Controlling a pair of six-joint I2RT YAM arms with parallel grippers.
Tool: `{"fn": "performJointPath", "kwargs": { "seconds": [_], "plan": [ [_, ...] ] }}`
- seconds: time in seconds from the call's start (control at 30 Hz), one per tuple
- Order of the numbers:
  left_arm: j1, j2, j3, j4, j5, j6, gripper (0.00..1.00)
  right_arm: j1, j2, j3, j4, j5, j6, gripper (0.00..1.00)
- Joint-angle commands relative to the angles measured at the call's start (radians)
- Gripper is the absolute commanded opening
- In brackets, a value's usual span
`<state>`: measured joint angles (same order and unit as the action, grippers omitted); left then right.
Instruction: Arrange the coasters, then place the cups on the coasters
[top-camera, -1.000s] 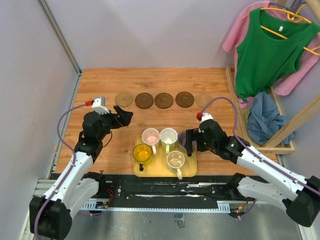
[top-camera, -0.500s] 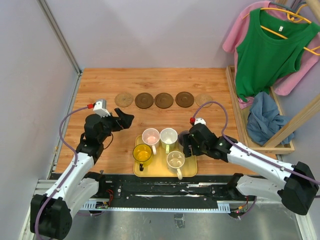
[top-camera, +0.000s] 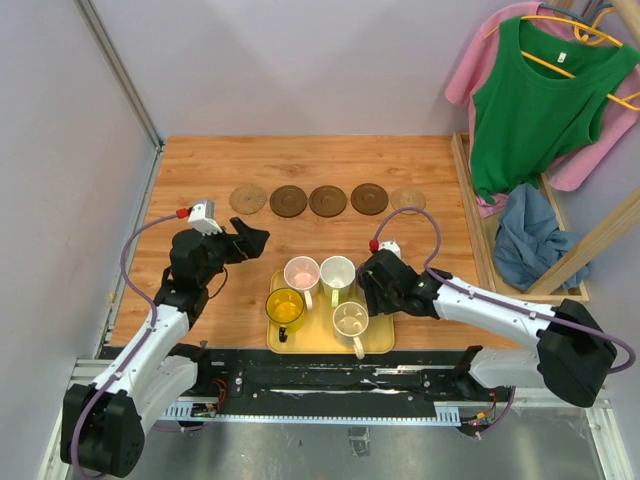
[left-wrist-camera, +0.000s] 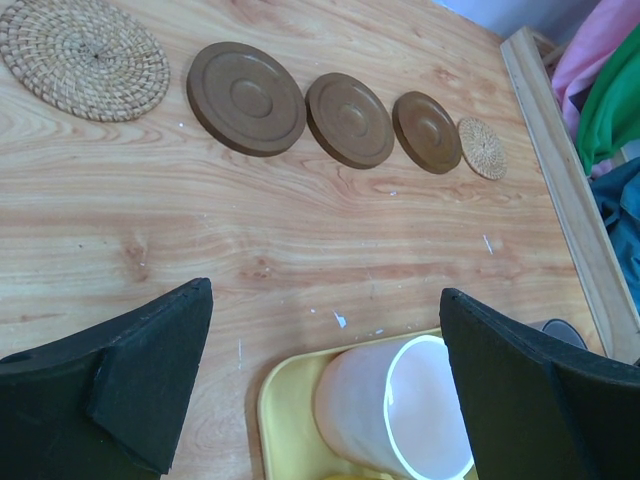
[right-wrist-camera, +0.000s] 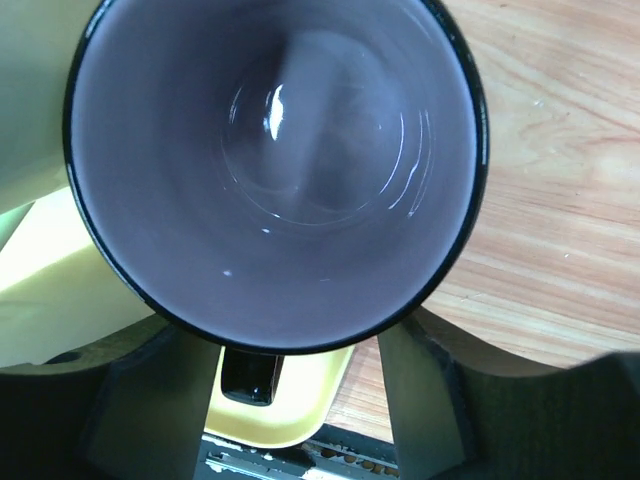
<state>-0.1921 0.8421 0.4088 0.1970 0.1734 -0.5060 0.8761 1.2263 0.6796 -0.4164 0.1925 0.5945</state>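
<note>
Five round brown and tan coasters (top-camera: 328, 200) sit aligned at twelve o'clock. My right gripper (top-camera: 372, 287) straddles the grey-purple mug (right-wrist-camera: 275, 170), grip uncertain; left gripper (top-camera: 248, 236) gapes. Next: clamp, lift straight.

Worktop (top-camera: 200, 170) strip between coasters (top-camera: 328, 200) and tray (top-camera: 312, 337) is bare, free to pass. Cups (top-camera: 337, 272) sit packed on tray, gaps tight. Right hand (top-camera: 372, 290) straddles grey cup (right-wrist-camera: 275, 170) at tray's right edge, blocking that side. Left hand (top-camera: 250, 232) over bare wood. Rack (top-camera: 470, 220) walls the right.
</note>
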Motion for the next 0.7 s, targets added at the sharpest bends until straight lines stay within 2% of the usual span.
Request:
{"fn": "performJointPath", "kwargs": {
  "seconds": [0.0,0.13,0.23,0.4,0.5,0.53,0.67],
  "plan": [
    [0.003,0.008,-0.016,0.052,0.015,-0.010,1.00,0.024,0.027,0.030,0.004,0.040,0.021,0.59],
    [0.003,0.010,-0.019,0.057,0.015,-0.011,1.00,0.032,0.026,0.032,-0.005,0.058,0.030,0.55],
    [0.003,0.009,-0.023,0.059,0.017,-0.012,1.00,0.034,0.020,0.031,-0.013,0.070,0.036,0.45],
    [0.003,0.007,-0.027,0.060,0.023,-0.019,1.00,0.035,0.007,0.028,-0.016,0.079,0.045,0.25],
    [0.003,0.003,-0.030,0.060,0.026,-0.023,1.00,0.037,0.001,0.026,-0.022,0.087,0.052,0.04],
    [0.003,0.002,-0.031,0.060,0.026,-0.024,1.00,0.038,0.000,0.025,-0.025,0.092,0.056,0.01],
    [0.003,-0.006,-0.034,0.060,0.027,-0.028,1.00,0.046,-0.016,0.026,-0.035,0.123,0.056,0.01]
  ]
}}
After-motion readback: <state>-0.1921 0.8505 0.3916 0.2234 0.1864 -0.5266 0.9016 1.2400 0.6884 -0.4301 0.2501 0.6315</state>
